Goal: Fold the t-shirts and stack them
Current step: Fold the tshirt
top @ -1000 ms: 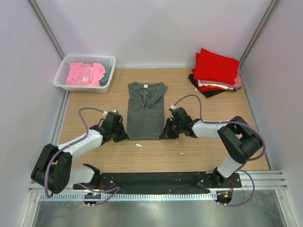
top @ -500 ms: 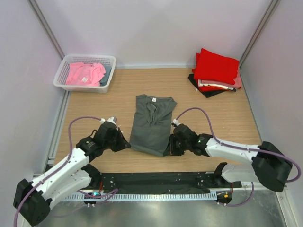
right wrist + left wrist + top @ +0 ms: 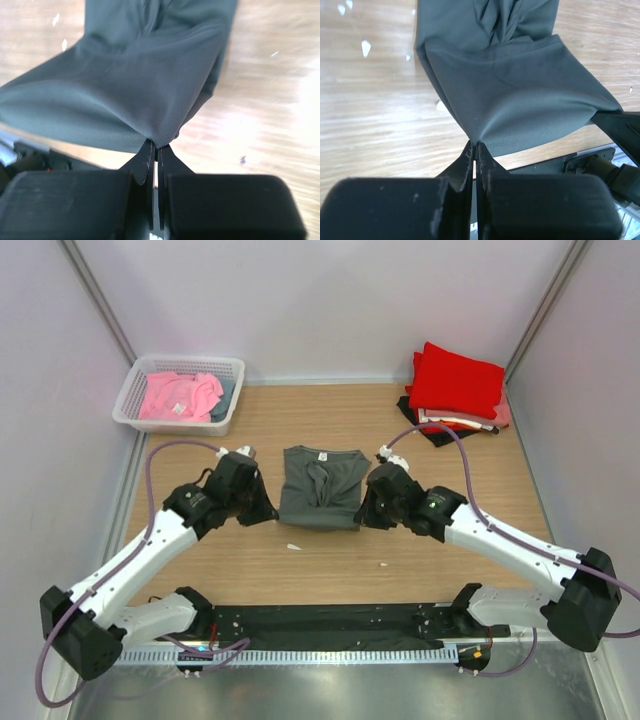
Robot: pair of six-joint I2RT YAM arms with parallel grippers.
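Cloth stretched between two robot arms: from above, a dark grey soft-cloth t-shirt (image 3: 320, 495) sits at the centre of the frame on the pale wooden table (image 3: 330, 570), its neck end toward the top of the frame. The left gripper (image 3: 268, 512) and right gripper (image 3: 362, 515) flank its lower corners, one on each side. A white latticed plastic basket (image 3: 130, 405) at upper left holds a pink t-shirt (image 3: 178, 395). At upper right, a stack of folded shirts (image 3: 455, 380), bright red on top with black and pink showing beneath, lies well apart from the work.

Left wrist camera: the black fingers (image 3: 465, 162) are pinched together on one corner of the grey cloth, which lifts off the wood and runs in a raised layer toward the right edge of the frame, over the rest of the shirt.

Right wrist camera: a matching picture, with the fingers (image 3: 142, 162) closed tight on the other corner and the cloth sagging away to the left of the frame.

Judging by the shortened shirt and the raised corners, the hem-to-neck fold appears to be under way and roughly half done. The next move calls for both arms to carry their corners toward the neck at an even pace, lower them so the edges line up, then let go. Any lag on one side would skew the fold. The stack at upper right is the likely destination afterwards.
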